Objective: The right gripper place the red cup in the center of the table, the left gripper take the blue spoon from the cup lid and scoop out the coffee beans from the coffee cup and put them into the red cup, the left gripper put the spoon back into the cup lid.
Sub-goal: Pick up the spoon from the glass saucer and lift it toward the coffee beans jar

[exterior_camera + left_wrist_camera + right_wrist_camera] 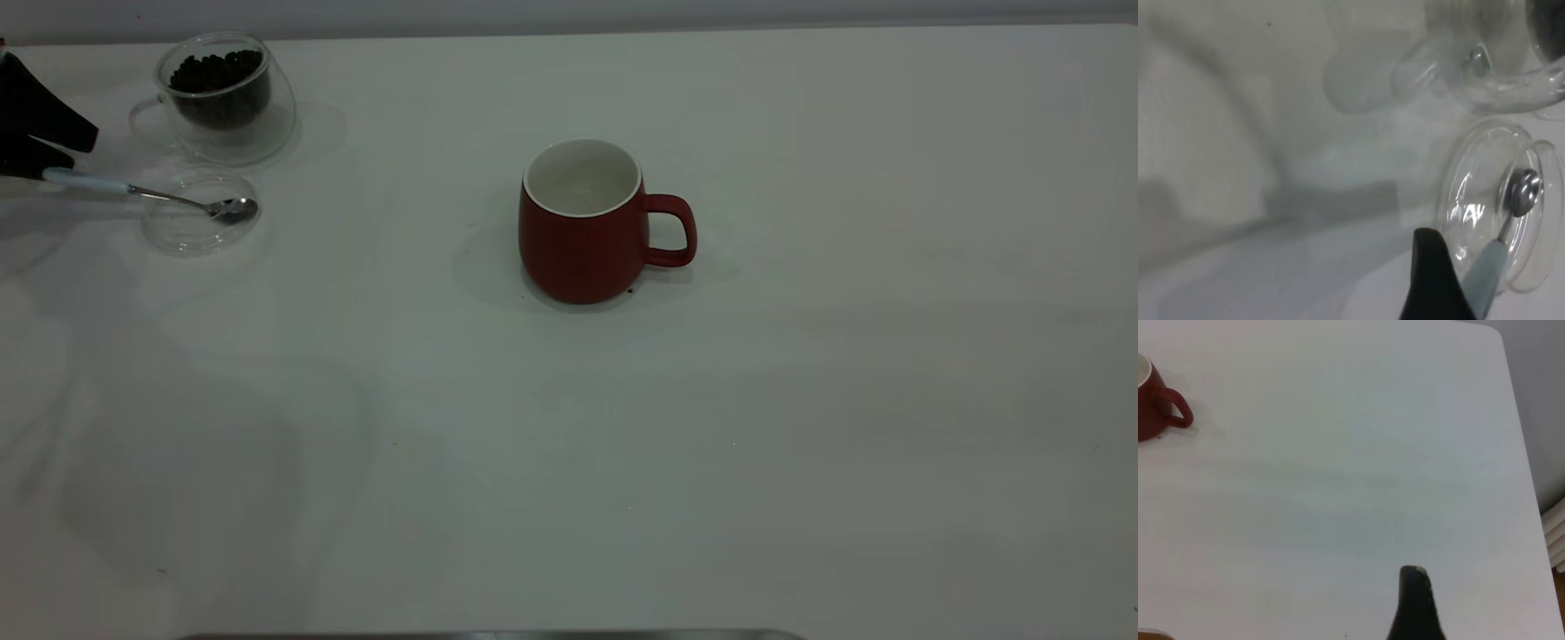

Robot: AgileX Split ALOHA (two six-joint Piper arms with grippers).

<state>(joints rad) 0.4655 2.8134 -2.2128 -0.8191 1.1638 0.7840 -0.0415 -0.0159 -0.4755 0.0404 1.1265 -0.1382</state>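
Note:
The red cup (pixel 582 233) stands upright near the middle of the table (pixel 800 400), handle toward the right; its white inside looks bare, and its edge shows as the red cup (pixel 1155 403) in the right wrist view. At the far left, the coffee cup (pixel 227 98) holds coffee beans (pixel 218 76). In front of it lies the cup lid (pixel 197 218) with the blue spoon (pixel 98 184), bowl in the lid. My left gripper (pixel 67 153) hovers open at the handle's end; the handle (pixel 1485 273) lies against one finger (pixel 1431 273). My right gripper (pixel 1415 600) is over bare table, far from the cup.
The table's right edge (pixel 1521 453) runs close to the right gripper. Wide white tabletop lies between the red cup and the glass items. A dark strip (pixel 489 635) shows at the table's front edge.

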